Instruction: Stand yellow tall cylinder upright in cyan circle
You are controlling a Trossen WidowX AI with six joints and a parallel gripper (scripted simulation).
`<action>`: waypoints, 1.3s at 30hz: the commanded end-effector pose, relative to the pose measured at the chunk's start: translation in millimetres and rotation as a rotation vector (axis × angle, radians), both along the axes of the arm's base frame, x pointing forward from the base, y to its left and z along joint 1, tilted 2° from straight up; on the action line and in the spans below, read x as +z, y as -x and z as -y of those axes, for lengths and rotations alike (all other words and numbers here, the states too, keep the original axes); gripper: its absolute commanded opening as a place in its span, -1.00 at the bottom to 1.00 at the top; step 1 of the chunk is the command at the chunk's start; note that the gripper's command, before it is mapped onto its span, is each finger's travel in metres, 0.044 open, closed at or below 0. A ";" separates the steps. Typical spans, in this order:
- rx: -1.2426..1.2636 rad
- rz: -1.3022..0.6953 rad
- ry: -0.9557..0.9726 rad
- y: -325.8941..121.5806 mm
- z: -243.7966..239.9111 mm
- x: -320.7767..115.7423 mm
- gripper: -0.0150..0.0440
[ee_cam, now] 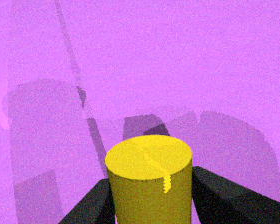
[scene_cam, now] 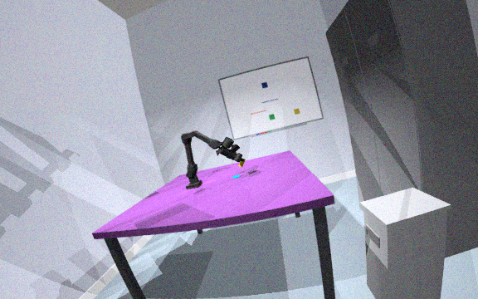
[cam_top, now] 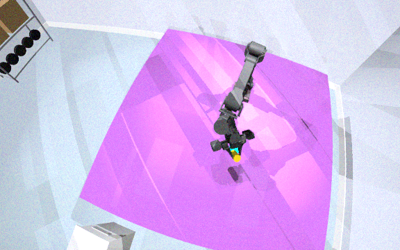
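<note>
Nearest, in the wrist view: yellow cylinder [cam_top: 236, 157] [scene_cam: 241, 164] [ee_cam: 150, 197], claw [cam_top: 234, 153] [scene_cam: 241, 161] [ee_cam: 151, 183] closed on it, one dark finger either side, round end face sticking out past the tips. Sides look smooth, plain, no handle or lip; probably stiff, light to middling, won't squash. Smooth curved wall could slip or roll between flat fingers if pinched off-center, so the hold wants to be square across the width, both pads even. Doesn't look fragile; main risk is tipping, since it's tall on a small round foot. Grip around the middle or a bit above seems best, leaving the lower end free to meet the table. Cylinder is up in the air over the purple table [cam_top: 141, 167] [scene_cam: 222, 208], tilted rather than fully upright, apart from the surface. Cyan circle [cam_top: 235, 148] [scene_cam: 236, 177] lies flat on the table, partly hidden under the claw from above; cylinder not in it yet. Next likely: bring it upright over the circle, lower gently till the foot sits flat, then open evenly and back off straight so no finger drags it. Farthest back, whiteboard [scene_cam: 272, 97] on the wall, irrelevant.
</note>
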State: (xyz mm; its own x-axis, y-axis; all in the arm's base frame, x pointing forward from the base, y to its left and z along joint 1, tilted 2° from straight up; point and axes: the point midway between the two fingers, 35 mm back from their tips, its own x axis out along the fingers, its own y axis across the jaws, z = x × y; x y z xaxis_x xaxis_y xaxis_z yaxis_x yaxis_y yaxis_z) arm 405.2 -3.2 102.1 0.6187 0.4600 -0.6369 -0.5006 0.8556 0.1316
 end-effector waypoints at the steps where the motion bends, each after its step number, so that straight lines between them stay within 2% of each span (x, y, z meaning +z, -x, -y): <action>1: -0.003 0.025 -0.018 0.9 1.1 3.0 -0.14; 39: 0.015 0.222 -0.137 16.0 8.3 10.8 -0.14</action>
State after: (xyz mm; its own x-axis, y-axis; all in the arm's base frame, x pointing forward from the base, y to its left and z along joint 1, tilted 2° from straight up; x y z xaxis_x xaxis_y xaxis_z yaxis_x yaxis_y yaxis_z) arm 391.5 -11.0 109.9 0.7217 0.5366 -0.4374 -0.5387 0.8321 0.1320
